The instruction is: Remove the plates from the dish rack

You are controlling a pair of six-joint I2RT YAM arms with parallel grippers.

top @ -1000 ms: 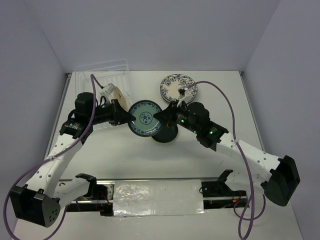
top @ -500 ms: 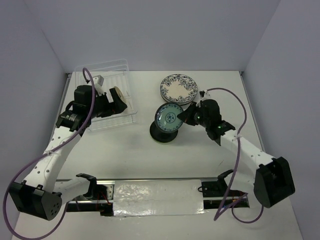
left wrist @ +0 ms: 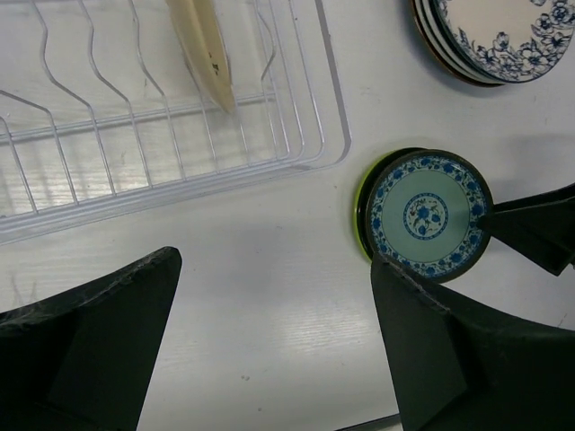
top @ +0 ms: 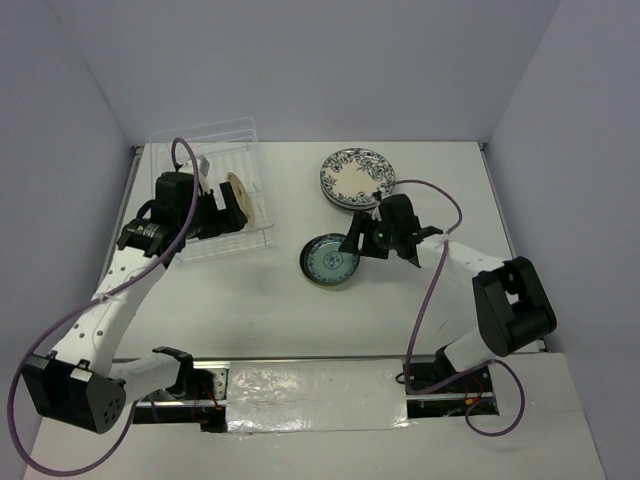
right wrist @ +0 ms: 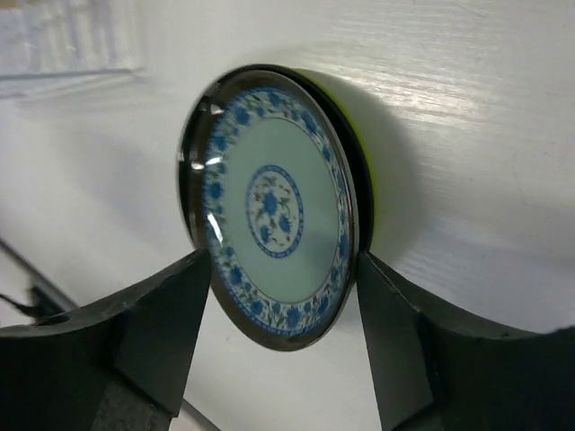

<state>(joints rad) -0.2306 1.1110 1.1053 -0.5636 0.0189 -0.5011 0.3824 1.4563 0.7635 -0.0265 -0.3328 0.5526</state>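
The left gripper (left wrist: 274,260) hangs with its jaws spread wide and nothing between them, near the front wall of the clear dish rack (left wrist: 331,135). 1 cream plate (left wrist: 205,54) stands on edge in the rack's slots, its top cut off in the left wrist view. On the table (top: 250,310), a teal plate with blue flowers (right wrist: 274,202) lies on a black plate, with only a sliver of lime green showing beneath that. The right gripper (top: 350,242) has 1 finger at each side of the teal plate's rim; whether they press it I cannot tell. A stack of blue-rimmed white plates (top: 357,177) sits behind, with its lower plates mostly hidden.
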